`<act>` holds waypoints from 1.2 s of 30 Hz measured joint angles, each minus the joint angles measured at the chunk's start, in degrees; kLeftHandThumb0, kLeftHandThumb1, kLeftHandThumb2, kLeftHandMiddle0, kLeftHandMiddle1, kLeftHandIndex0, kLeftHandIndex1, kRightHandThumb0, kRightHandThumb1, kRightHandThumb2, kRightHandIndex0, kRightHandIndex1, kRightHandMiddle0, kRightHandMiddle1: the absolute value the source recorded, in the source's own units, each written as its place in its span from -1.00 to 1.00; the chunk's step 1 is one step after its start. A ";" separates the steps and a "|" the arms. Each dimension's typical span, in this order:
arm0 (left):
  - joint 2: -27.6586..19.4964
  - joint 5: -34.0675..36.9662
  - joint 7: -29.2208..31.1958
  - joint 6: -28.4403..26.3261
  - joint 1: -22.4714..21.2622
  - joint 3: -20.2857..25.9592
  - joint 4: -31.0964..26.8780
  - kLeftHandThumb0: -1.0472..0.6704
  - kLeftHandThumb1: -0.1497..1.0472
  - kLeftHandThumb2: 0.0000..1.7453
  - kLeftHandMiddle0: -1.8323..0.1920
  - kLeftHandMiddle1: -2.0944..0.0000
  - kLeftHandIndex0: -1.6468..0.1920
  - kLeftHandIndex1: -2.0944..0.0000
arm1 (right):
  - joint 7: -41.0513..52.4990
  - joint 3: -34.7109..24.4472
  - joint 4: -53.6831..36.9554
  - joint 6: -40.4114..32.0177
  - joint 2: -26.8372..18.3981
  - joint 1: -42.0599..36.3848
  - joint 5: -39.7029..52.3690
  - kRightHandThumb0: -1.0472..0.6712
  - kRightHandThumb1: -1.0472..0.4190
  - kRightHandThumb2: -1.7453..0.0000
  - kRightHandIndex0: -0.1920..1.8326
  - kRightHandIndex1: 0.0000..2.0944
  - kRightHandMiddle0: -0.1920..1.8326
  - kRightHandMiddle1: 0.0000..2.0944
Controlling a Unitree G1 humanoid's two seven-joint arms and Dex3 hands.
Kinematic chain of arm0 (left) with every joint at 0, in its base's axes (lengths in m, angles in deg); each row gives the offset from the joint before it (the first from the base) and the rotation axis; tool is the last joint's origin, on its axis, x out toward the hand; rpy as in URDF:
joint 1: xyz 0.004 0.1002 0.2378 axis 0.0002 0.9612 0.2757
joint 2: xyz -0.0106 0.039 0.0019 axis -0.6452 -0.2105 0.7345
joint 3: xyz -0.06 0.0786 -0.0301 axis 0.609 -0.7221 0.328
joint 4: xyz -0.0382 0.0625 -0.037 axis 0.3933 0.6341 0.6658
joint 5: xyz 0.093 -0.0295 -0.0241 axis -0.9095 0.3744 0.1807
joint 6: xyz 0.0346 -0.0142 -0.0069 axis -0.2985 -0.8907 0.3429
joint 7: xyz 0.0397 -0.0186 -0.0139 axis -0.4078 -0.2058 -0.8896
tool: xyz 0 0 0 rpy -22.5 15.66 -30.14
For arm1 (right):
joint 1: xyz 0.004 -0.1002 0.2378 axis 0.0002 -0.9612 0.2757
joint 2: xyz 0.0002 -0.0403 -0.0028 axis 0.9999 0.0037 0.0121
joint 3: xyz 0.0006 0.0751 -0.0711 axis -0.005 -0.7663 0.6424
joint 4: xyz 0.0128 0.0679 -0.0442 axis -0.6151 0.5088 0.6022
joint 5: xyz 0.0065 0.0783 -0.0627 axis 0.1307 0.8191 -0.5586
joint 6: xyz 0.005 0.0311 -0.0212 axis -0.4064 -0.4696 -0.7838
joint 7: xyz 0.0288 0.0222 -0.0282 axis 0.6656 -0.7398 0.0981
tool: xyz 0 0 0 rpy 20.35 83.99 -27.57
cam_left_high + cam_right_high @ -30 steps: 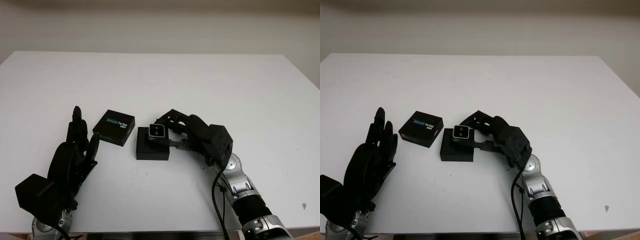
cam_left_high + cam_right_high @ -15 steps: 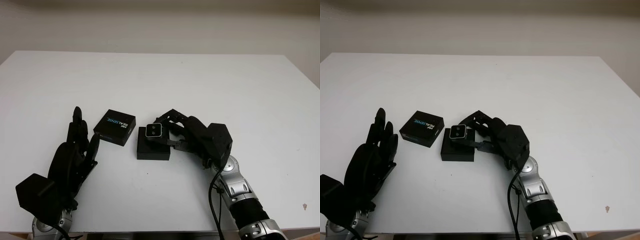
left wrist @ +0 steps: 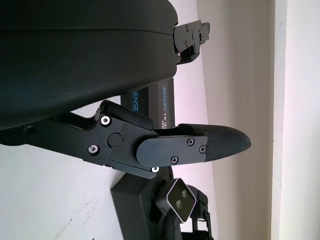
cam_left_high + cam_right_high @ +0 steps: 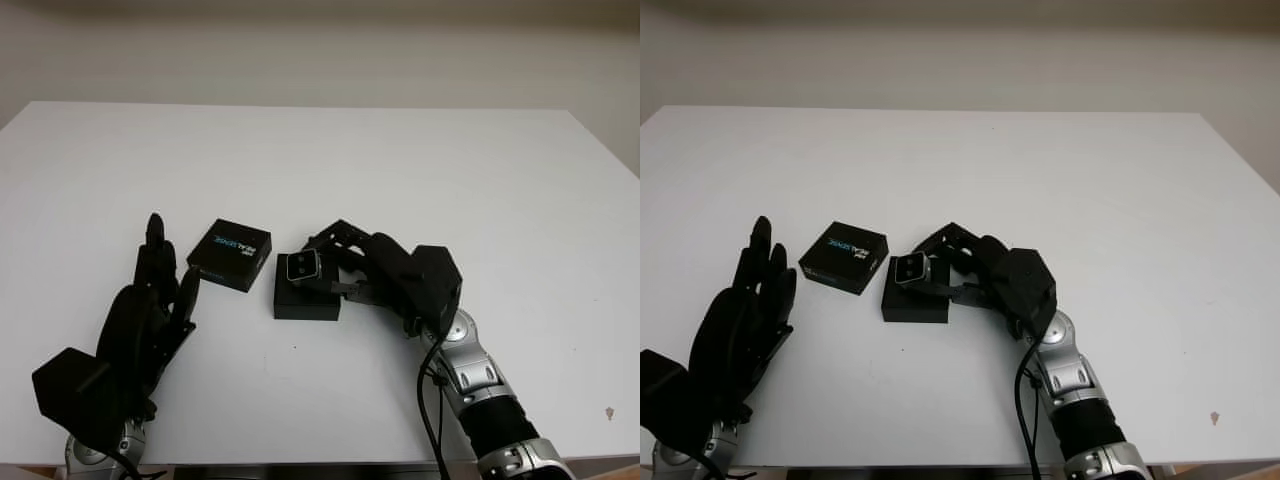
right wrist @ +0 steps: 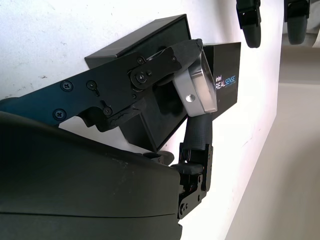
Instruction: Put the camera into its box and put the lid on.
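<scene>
Right hand (image 4: 345,262) grips the RealSense camera (image 4: 302,267), tilted, just above the open black box (image 4: 306,298). Printed lid (image 4: 231,254) lies at the box's 10 o'clock. Left hand (image 4: 150,300), at 9 o'clock, is unclenched, holding nothing. Risk: the tilted camera catches the box rim and jams.

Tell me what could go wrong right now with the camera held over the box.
The right hand pinches the camera tilted above the open box, so it could catch on a wall rather than seat. Only fingertips hold its edges, so it might slip. The lid lies close beside the box, near the open left hand; a nudge could shift it.
</scene>
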 measured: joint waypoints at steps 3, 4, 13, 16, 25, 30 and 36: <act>0.00 0.01 0.06 0.00 0.09 0.01 0.00 -0.68 1.00 -0.48 1.00 1.00 1.00 1.00 | -0.01 0.20 0.00 0.16 0.01 -0.05 -0.12 -0.28 -0.83 0.94 -0.46 -0.89 -0.46 0.52; 0.00 0.05 0.08 0.00 0.10 0.02 0.00 -0.68 1.00 -0.48 1.00 1.00 1.00 1.00 | -0.03 0.26 0.00 0.16 0.01 -0.05 -0.15 -0.28 -0.83 0.94 -0.46 -0.89 -0.45 0.52; -0.02 0.15 0.27 -0.01 0.25 0.09 -0.02 -0.68 1.00 -0.48 1.00 1.00 1.00 1.00 | -1.06 0.98 0.16 1.41 0.44 -0.31 -1.32 -0.28 -0.82 0.94 -0.44 -0.87 -0.45 0.54; -0.02 0.17 0.27 -0.03 0.28 0.10 -0.02 -0.68 1.00 -0.48 1.00 1.00 1.00 1.00 | -1.12 0.98 0.16 1.53 0.58 -0.45 -1.39 -0.28 -0.82 0.94 -0.45 -0.87 -0.46 0.53; -0.25 0.26 0.43 -0.39 0.34 0.22 -0.18 -0.69 1.00 -0.48 1.00 1.00 1.00 1.00 | -5.60 5.26 -1.84 6.80 -2.49 -1.42 -11.88 -0.36 -0.82 0.94 -0.61 -0.95 -0.68 -0.16; -0.50 0.28 0.60 -0.39 0.34 0.41 -0.18 -0.68 1.00 -0.47 1.00 1.00 1.00 1.00 | -8.09 7.26 -3.19 10.44 -4.18 -1.97 -16.55 -0.44 -0.81 0.94 -0.73 -0.98 -0.66 -0.56; -0.67 0.28 0.68 -0.43 0.36 0.45 -0.21 -0.68 1.00 -0.48 1.00 1.00 1.00 1.00 | -10.83 8.23 -4.96 13.45 -6.23 -2.83 -21.29 -0.45 -0.81 0.94 -0.79 -1.00 -0.68 -0.62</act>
